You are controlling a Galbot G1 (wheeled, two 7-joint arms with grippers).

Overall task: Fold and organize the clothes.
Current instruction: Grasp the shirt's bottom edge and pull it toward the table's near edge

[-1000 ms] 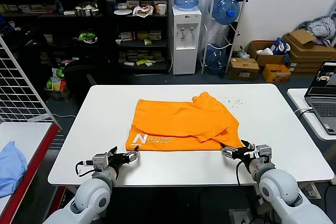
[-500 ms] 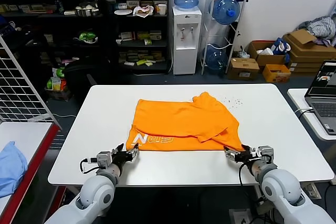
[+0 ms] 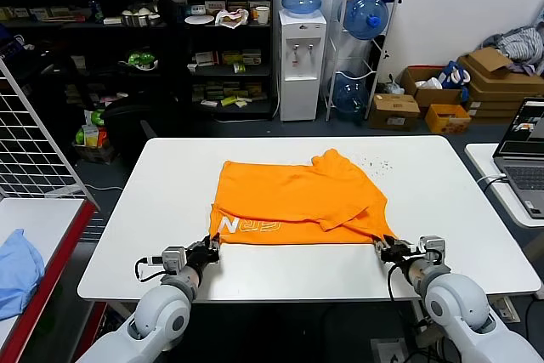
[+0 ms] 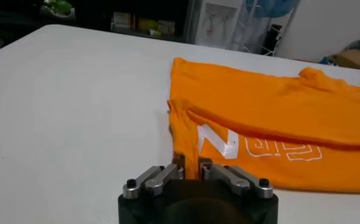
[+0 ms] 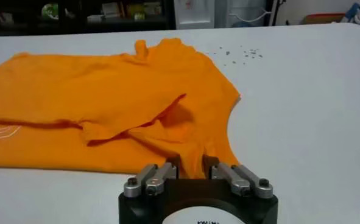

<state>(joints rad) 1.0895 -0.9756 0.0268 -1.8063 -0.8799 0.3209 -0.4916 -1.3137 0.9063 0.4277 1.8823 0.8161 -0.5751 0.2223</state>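
At the far left, on a low side surface with a red edge, lies a light blue cloth, well apart from the work. The broad white rectangular table carries the bright orange short-sleeved T-shirt of soft fabric, partly folded, at its middle, with white block lettering showing along its near edge. The left gripper sits low on the table at the shirt's near left corner; in the left wrist view its two metal fingers stand close together with the orange hem running up between them, so it appears clamped on that corner, though the contact itself is partly hidden by the gripper body. A loose fold of sleeve lies bunched across the shirt's right half. The right gripper rests at the near right corner; the right wrist view shows the fabric edge passing between its narrowly set fingers, pinched likewise. Beyond the shirt, small dark specks dot the tabletop near the far right.
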